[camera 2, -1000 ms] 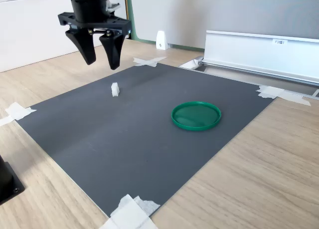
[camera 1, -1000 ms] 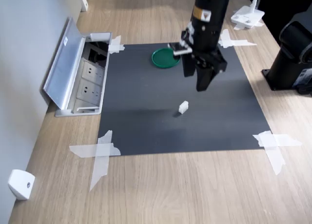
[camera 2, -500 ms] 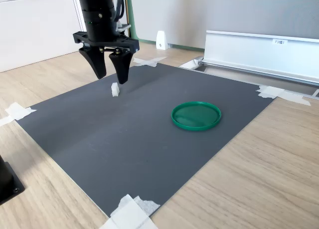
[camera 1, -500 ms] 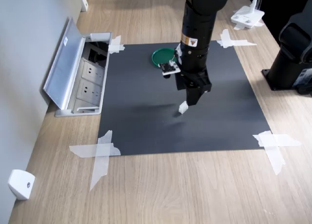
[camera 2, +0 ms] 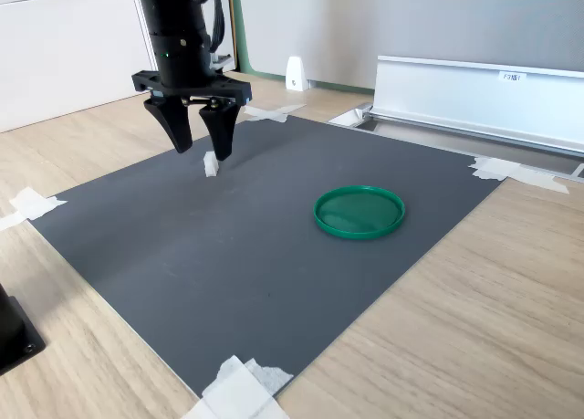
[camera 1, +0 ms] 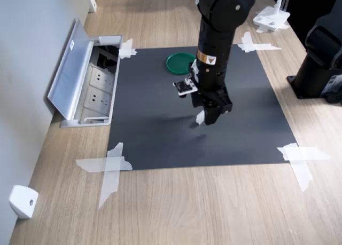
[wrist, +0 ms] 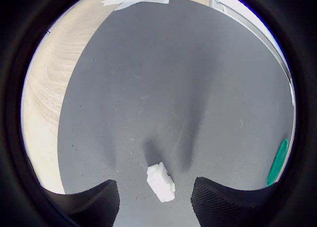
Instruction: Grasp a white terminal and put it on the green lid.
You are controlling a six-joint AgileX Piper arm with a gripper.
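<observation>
My claw (camera 2: 203,151) hangs spread just above the white terminal (wrist: 161,181), fingers pointing straight down so that one finger can pass on each side of the little block; in the wrist view the terminal lies between the two dark fingertips (wrist: 91,202), nearer one than the other and turned at a slant to them, not yet touched as far as I can tell. It rests on the dark mat (camera 1: 155,122), which is taped at its corners to the wooden worktop (camera 1: 176,202), I judge so it cannot slide under me. The green lid (camera 2: 359,210) sits flat on the same mat, well apart from the terminal, rim up and nothing in it, ready to receive the piece. In the first exterior view my arm hides only a small part of the terminal. I judge the grasp is the step in hand: lower a little more, then pinch.
</observation>
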